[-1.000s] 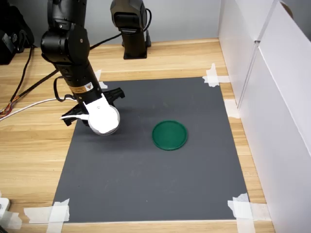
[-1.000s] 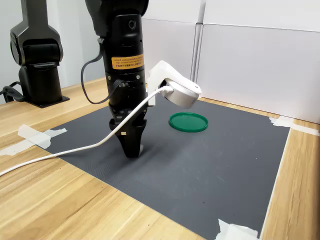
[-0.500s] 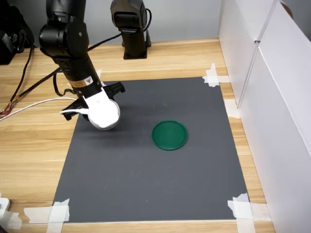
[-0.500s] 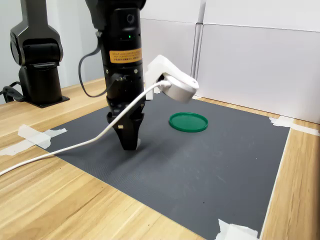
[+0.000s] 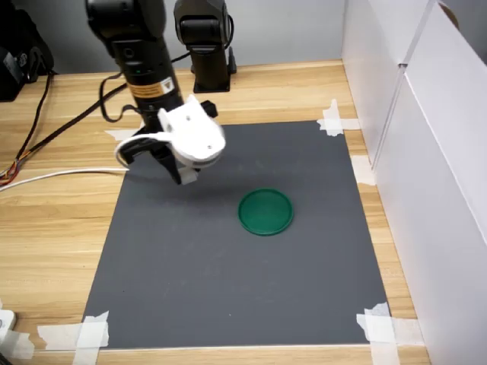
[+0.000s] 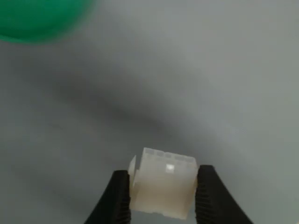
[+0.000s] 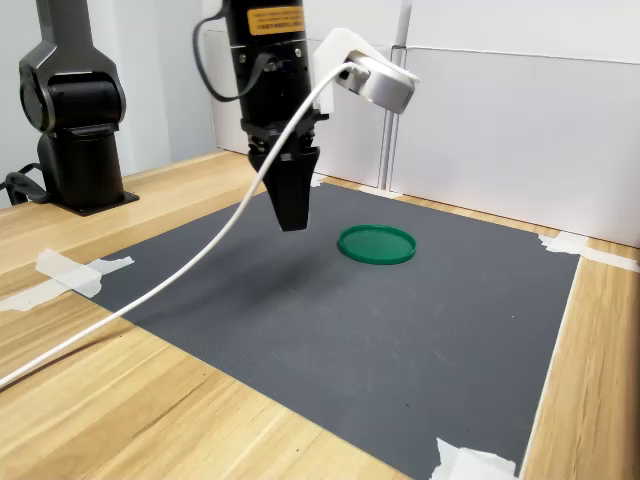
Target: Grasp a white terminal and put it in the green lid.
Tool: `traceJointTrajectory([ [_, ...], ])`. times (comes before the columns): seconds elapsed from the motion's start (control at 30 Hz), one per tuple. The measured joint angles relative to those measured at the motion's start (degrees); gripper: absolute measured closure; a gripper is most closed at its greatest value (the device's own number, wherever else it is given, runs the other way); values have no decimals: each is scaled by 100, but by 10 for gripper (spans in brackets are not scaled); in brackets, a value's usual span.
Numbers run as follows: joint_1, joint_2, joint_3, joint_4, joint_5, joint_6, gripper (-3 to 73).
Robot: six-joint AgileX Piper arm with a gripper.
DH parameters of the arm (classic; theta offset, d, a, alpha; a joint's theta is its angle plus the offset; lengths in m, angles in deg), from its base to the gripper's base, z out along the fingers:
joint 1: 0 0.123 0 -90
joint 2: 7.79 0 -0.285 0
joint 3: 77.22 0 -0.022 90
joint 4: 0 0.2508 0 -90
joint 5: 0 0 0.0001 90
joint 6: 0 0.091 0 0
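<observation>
In the wrist view we see the black jaws clamped on the small white plastic terminal block [image 6: 162, 188], held clear above the dark grey mat [image 5: 228, 258]. The flat round dark-green plastic lid [image 5: 265, 211] lies on that mat, well apart from the gripper [image 7: 292, 218]. We cannot read the arm's orange label [image 7: 272, 18].

Dark grey mat [image 5: 228, 274] taped at its corners with white tape strips [image 5: 84, 333] to a wooden table [image 5: 46, 228].
</observation>
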Motion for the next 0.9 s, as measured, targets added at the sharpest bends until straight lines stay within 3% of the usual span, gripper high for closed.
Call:
traceJointTrajectory([
  [0.43,1324,-223,-340,-6,269,620,368],
  [0.9,1775,666,-1594,-39,841,953,368],
])
